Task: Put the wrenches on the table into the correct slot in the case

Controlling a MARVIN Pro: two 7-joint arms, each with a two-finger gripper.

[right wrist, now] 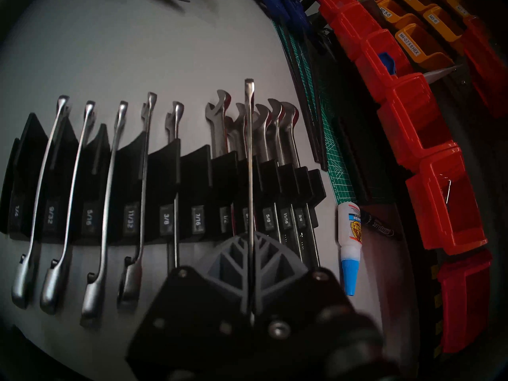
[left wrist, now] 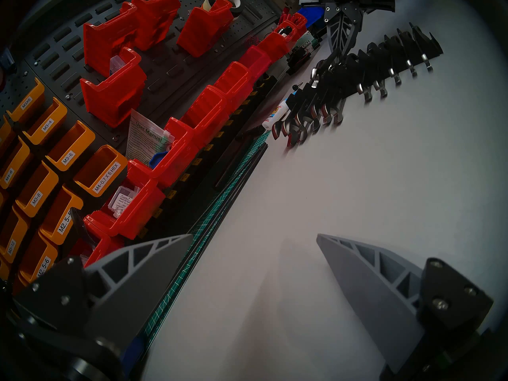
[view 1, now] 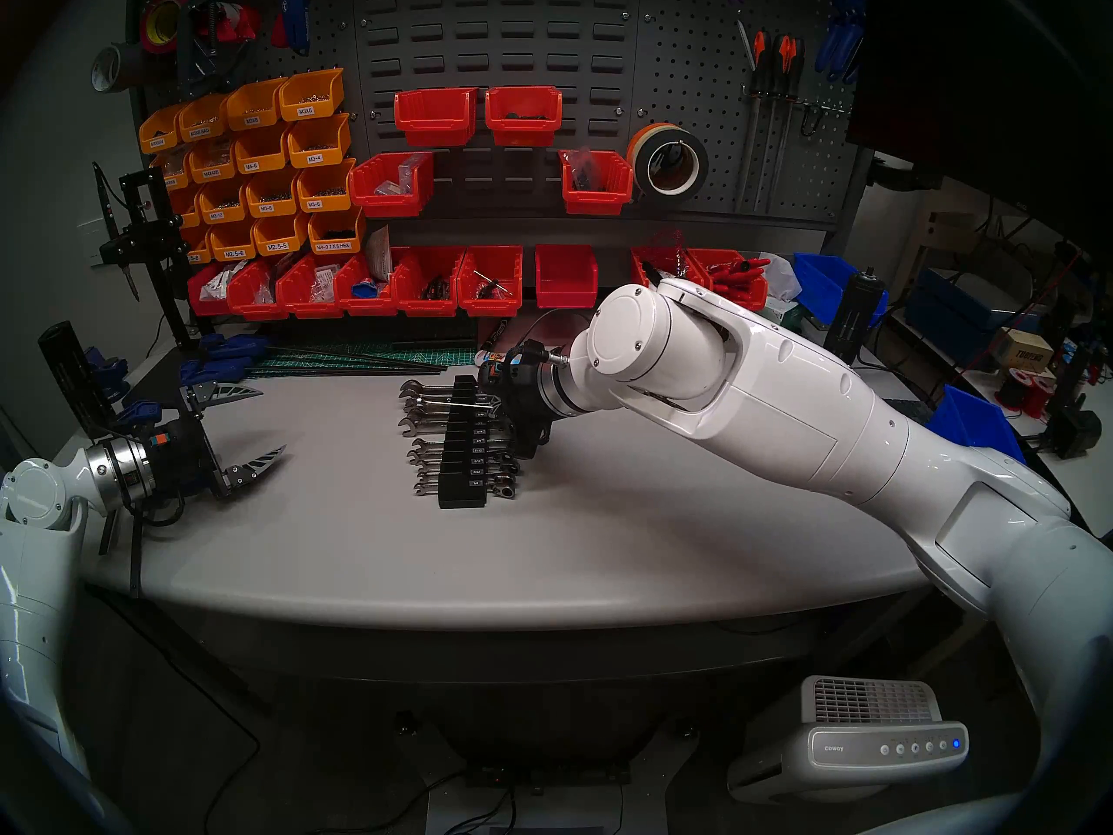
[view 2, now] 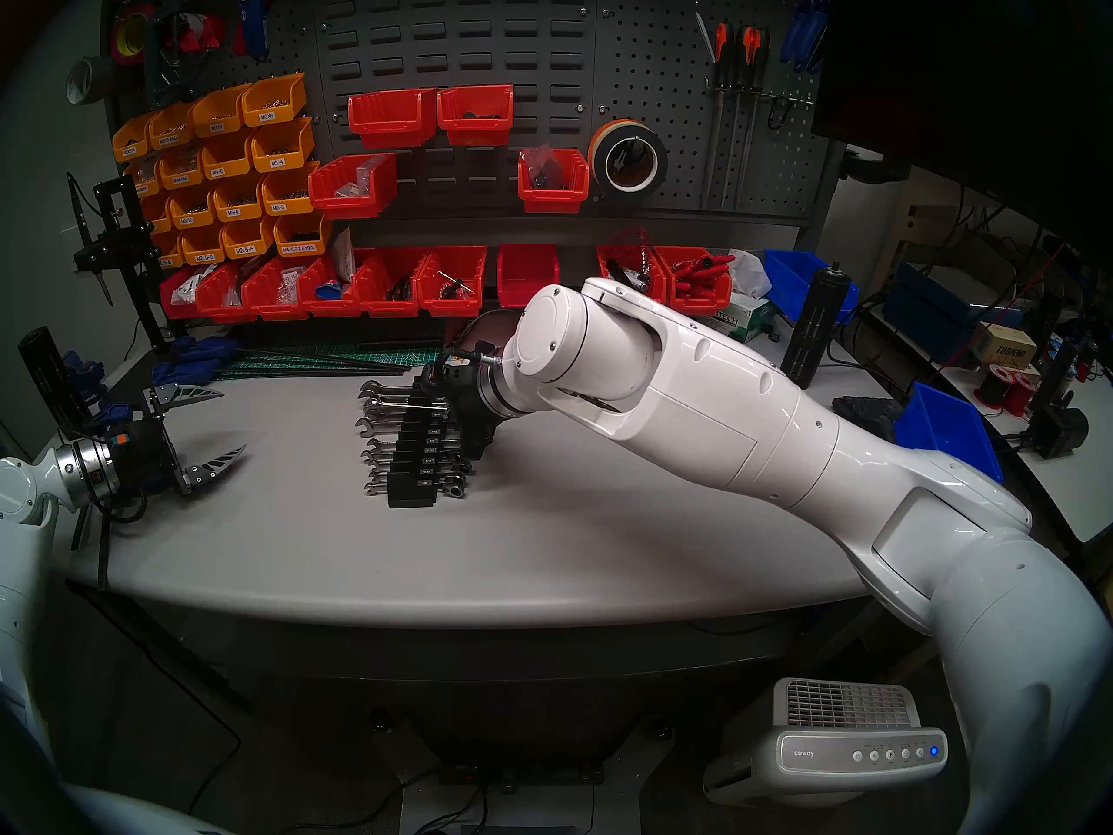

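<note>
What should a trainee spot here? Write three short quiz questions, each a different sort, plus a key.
1. True or false: the left gripper is shut on a wrench.
2. The right gripper holds the wrench: A) under the case B) over the case C) far to one side of it.
3. Fill in: the glue bottle lies beside the case's end labelled ___.

Key: 1 false, it is open and holds nothing; 2 B; 3 3/4.

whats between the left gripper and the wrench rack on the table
Nothing: in the head view only bare table separates the open left gripper from the wrench rack.
</note>
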